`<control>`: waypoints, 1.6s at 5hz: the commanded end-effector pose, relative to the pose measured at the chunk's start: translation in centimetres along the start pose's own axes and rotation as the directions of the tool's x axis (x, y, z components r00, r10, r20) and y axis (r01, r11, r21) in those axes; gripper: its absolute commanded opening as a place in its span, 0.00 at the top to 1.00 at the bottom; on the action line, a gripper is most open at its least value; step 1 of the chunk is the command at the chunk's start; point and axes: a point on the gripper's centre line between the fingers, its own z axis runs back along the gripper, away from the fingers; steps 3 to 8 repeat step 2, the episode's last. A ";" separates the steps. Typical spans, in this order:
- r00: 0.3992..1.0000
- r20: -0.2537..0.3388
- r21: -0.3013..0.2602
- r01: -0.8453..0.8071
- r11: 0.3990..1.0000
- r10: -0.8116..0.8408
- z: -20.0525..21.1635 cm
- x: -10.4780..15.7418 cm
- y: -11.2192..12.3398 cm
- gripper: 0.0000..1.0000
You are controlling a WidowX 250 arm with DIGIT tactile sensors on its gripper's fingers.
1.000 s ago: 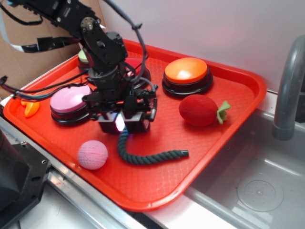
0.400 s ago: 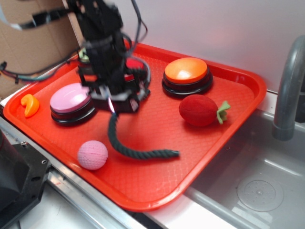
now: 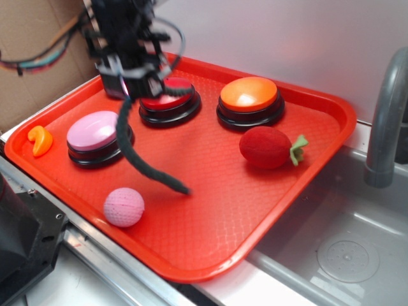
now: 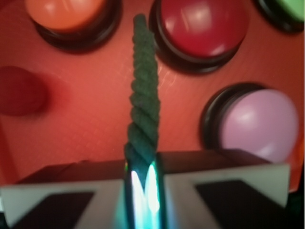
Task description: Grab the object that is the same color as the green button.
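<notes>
Green rope (image 3: 143,159): dark, twisted; pinched partway along, a short end sticking out past the jaws, the longer one hanging free over the tray (image 3: 268,191).
Gripper (image 3: 131,86): clamped narrow on the rope; wrist view shows the strand (image 4: 143,105) wedged between both jaws.
Gripper position: raised above the tray, at about 10 o'clock from tray centre, just beside the red button (image 3: 169,102).
Long axis: runs from the jaws down and toward 4 o'clock in the exterior view; lower tip (image 3: 183,190) at or just above the tray floor, contact cannot be told.
Colour match: green button (image 4: 290,7) shows only as a sliver at the wrist view's 1 o'clock corner.
Step in hand: lift after grasp; judged nearly complete.
Next move calls for: firm hold and enough height to bring the dangling tip clear.
Neighbours: pink button (image 3: 95,134), orange button (image 3: 248,95), strawberry (image 3: 268,146), pink ball (image 3: 124,207), all apart from the rope.
</notes>
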 end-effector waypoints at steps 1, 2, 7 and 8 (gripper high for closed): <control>0.984 0.129 -0.004 0.121 0.993 -0.120 6.6 0.5 0.9 1.00; 0.980 0.100 -0.023 0.176 0.984 -0.172 7.1 0.2 1.3 1.00; 0.980 0.100 -0.023 0.176 0.984 -0.172 7.1 0.2 1.3 1.00; 0.980 0.100 -0.023 0.176 0.984 -0.172 7.1 0.2 1.3 1.00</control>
